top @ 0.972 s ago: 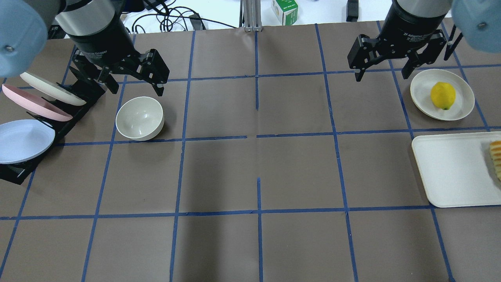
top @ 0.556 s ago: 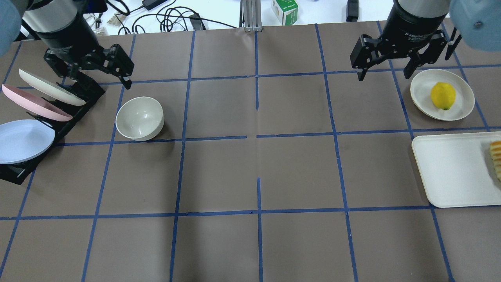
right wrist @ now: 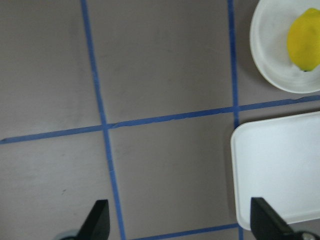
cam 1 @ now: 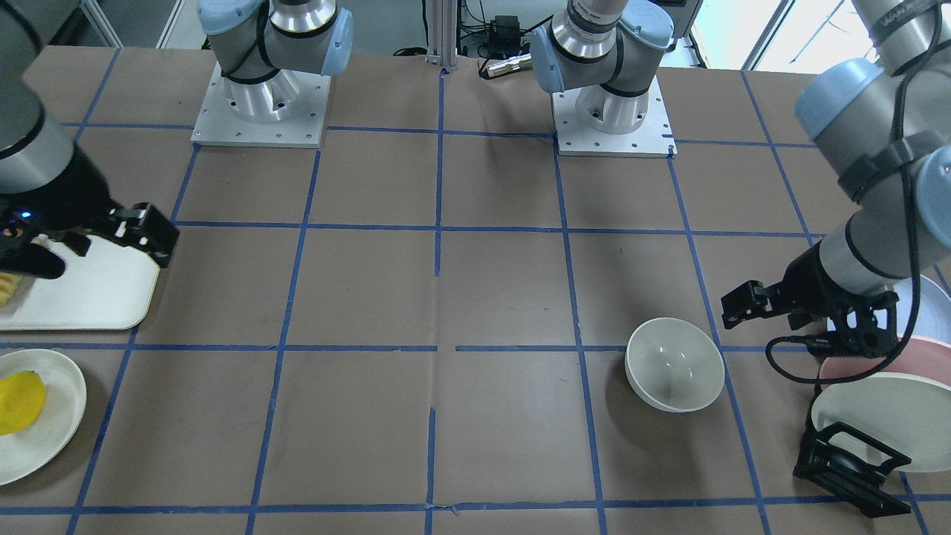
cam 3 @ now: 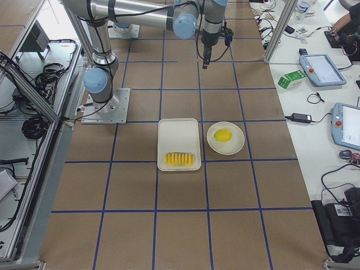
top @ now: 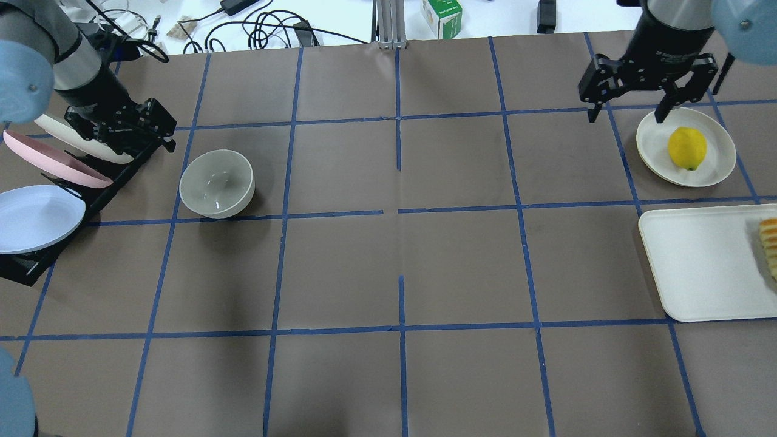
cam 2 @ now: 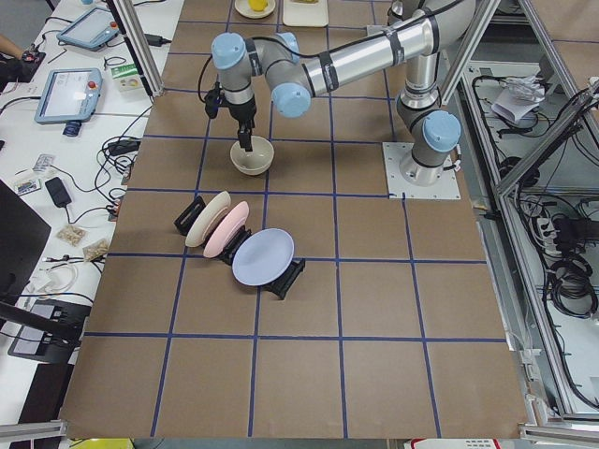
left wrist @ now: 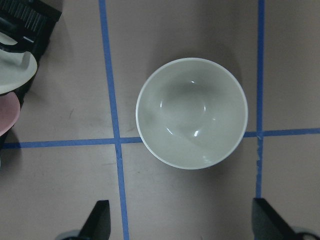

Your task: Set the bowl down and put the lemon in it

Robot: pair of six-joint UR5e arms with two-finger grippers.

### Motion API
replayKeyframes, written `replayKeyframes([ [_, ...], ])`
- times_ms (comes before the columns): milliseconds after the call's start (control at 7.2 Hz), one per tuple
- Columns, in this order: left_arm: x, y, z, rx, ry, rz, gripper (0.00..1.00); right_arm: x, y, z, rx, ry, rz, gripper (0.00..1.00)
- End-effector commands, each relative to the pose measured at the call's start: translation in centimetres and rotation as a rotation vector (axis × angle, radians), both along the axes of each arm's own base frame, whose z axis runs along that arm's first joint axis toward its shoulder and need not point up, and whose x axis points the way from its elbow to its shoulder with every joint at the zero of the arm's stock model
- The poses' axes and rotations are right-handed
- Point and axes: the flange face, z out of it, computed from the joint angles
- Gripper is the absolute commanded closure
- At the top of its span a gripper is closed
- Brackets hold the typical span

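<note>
1. The tray (top: pixel 698 267), nearest the robot on its right, lies where it did a second ago.
2. The bowl (top: pixel 217 184) has not moved either. It stands upright on the table (top: pixel 400 267), just beside the plate rack (top: pixel 112 182), and its inside now looks greyer.
3. The lemon (top: pixel 687 148) still rests on the round plate (top: pixel 652 130), just beyond the tray.
4. The left gripper (left wrist: pixel 182 222) has come down toward the bowl. Its jaws are spread wide and hold nothing.
5. The right gripper (top: pixel 626 114) has slid sideways toward the lemon's plate, and one fingertip now overlaps the far rim in the overhead view. It too is spread wide and empty.
6. The overhead edge cuts off the sliced food (top: pixel 770 246). The left gripper covers part of the cream plate (top: pixel 91 149). The front view's edge crops the lemon and part of the right gripper.
7. The right side view shows the sliced food whole, as a row on the tray.
8. The left wrist view looks straight into the bowl, which sits ahead of the two fingertips. The right wrist view catches the lemon only at its corner.
</note>
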Motion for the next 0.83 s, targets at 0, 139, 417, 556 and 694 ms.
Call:
replayKeyframes([
  [0, 1.3, -0.4, -7.4, -0.001, 0.000, 0.024, 0.00, -9.4, -2.5, -3.4, -0.018, 0.019, 0.066, 0.00],
  [139, 1.4, -0.8, -9.3, 0.013, 0.010, 0.006, 0.00, -12.1, -4.3, -5.4, -0.070, 0.040, 0.057, 0.00],
  [417, 0.8, -1.1, -12.3, 0.021, 0.067, 0.007, 0.00, -18.1, -5.2, -10.2, -0.035, 0.020, 0.063, 0.00],
  [556, 0.7, -1.1, -12.7, 0.007, 0.062, 0.014, 0.00, -20.4, -5.6, -13.6, 0.005, 0.000, 0.037, 0.00],
  [694, 0.7, -1.2, -12.6, -0.012, 0.056, 0.009, 0.00, -21.4, -6.5, -15.3, -0.006, 0.004, 0.025, 0.00],
])
